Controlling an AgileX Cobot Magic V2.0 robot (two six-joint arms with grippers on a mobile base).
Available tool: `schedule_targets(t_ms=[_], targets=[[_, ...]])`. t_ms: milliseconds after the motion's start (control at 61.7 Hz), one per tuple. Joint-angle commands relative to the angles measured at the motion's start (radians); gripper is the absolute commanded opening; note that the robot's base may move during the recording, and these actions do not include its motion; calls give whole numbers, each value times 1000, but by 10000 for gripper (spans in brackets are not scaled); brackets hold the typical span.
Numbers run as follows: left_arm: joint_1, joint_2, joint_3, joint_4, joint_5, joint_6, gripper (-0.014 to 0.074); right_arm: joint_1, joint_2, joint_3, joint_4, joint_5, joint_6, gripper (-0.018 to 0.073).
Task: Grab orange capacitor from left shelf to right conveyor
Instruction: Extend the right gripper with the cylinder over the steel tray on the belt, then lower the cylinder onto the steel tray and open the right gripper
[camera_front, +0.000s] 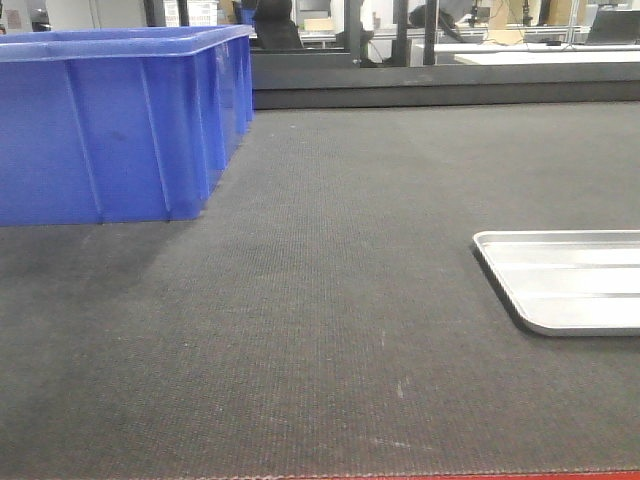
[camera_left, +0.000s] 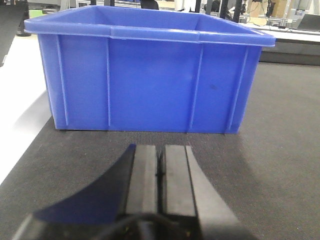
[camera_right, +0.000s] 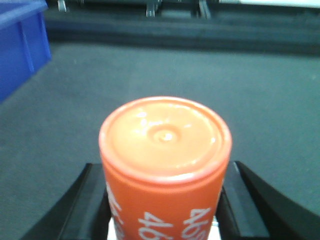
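Note:
The orange capacitor, a bright-orange cylinder with white numerals on its wall, fills the right wrist view. My right gripper is shut on it, a black finger against each side, and holds it above the conveyor. The conveyor is a dark grey ribbed belt with a thin red front edge. In the left wrist view my left gripper is shut with nothing between its pads, low over the belt. The left shelf is out of view. Neither gripper shows in the front view.
A large blue bin stands on the belt at the back left, straight ahead of my left gripper. A shiny steel tray lies on the belt at the right. A white surface borders the belt's left side.

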Motion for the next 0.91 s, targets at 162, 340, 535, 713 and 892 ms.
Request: schedule_targets(t_ms=[162,340,535,713,892], targets=[[-4,-20,-7,0,-90,-1,-105,0,201,144,-10,-512,-4,158],[-4,-20,-7,0,-90,-1,-105,0,348,241,-64,-712,-5,158],[-4,-20,-7,0,-90,-1,-105,0,517,249,-109,-896,-5,158],[-4,-20,-7,0,-90,-1,-105,-2,660,249,-109,-1004,-9,158],[-4,-20,-7,0,-90,-1,-105,-2,791,249,-109,-1128,-13,158]])
